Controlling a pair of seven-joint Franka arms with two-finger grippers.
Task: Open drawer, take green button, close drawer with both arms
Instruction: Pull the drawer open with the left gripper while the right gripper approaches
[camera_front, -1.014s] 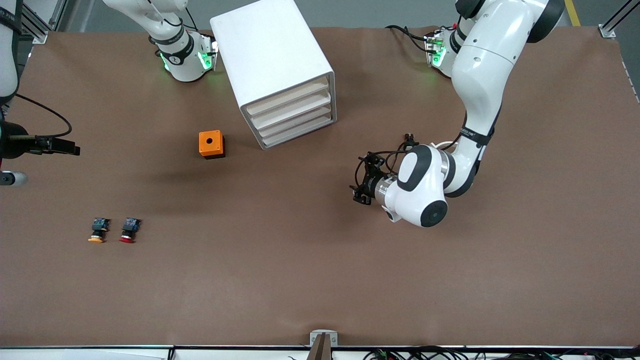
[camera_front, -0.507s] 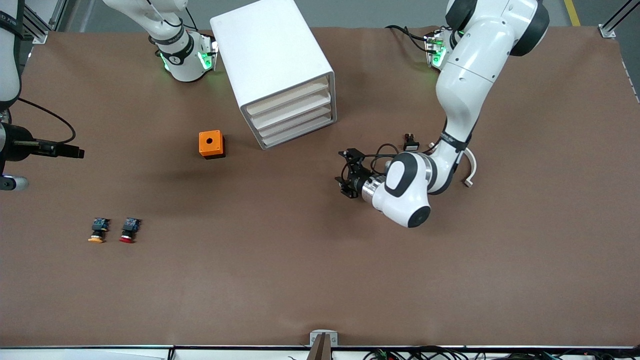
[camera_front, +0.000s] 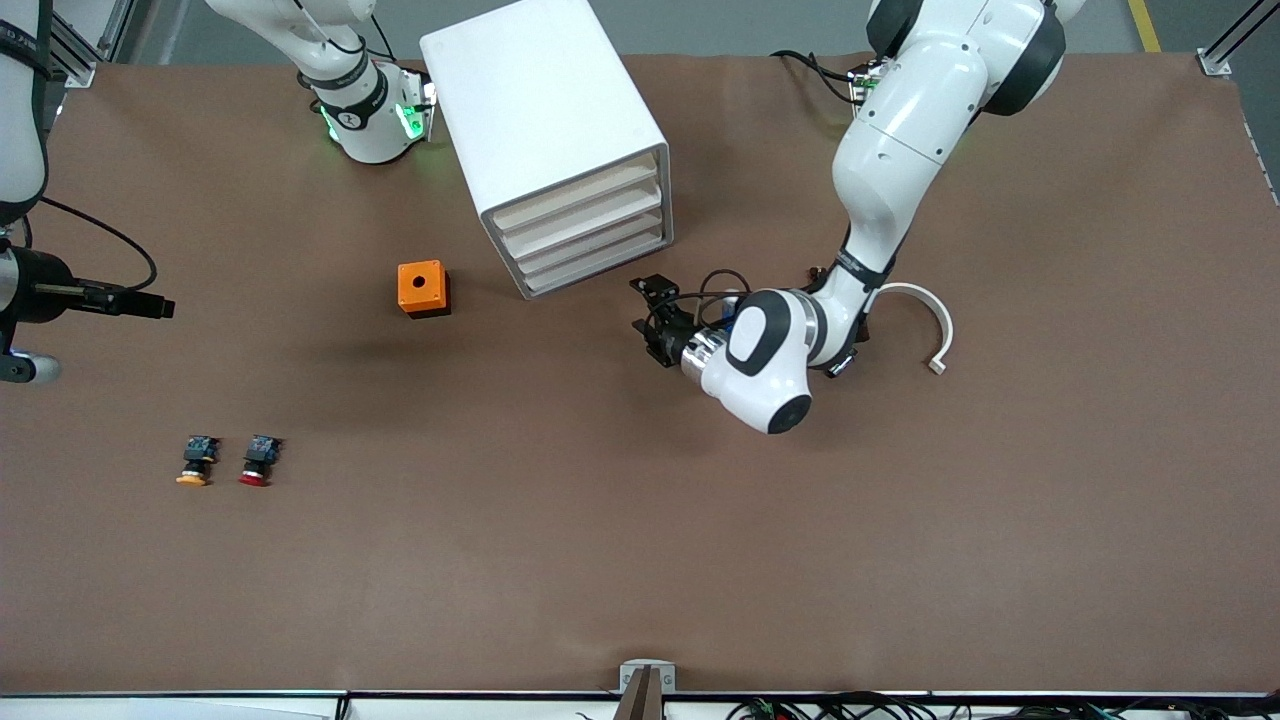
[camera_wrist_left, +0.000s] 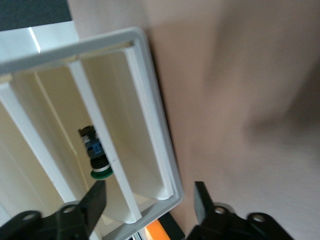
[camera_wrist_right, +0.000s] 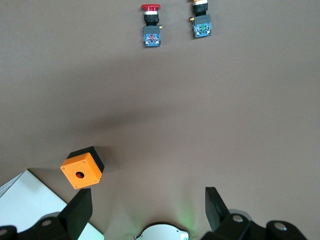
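The white cabinet stands near the robots' bases with its four cream drawers all pushed in. In the left wrist view the green-capped button lies inside a drawer, seen through its open front, second compartment from the table. My left gripper hovers low over the table just in front of the drawers. Its fingers are open and empty, and the gripper faces the cabinet's front. My right gripper waits open and empty over the right arm's end of the table, shown in the right wrist view.
A small orange box with a round hole stands beside the cabinet, also in the right wrist view. An orange-capped button and a red-capped one lie nearer the camera. A white C-shaped part lies under the left arm.
My left arm has swung its gripper across the table toward the cabinet's drawer fronts. The right gripper has crept slightly toward the middle.
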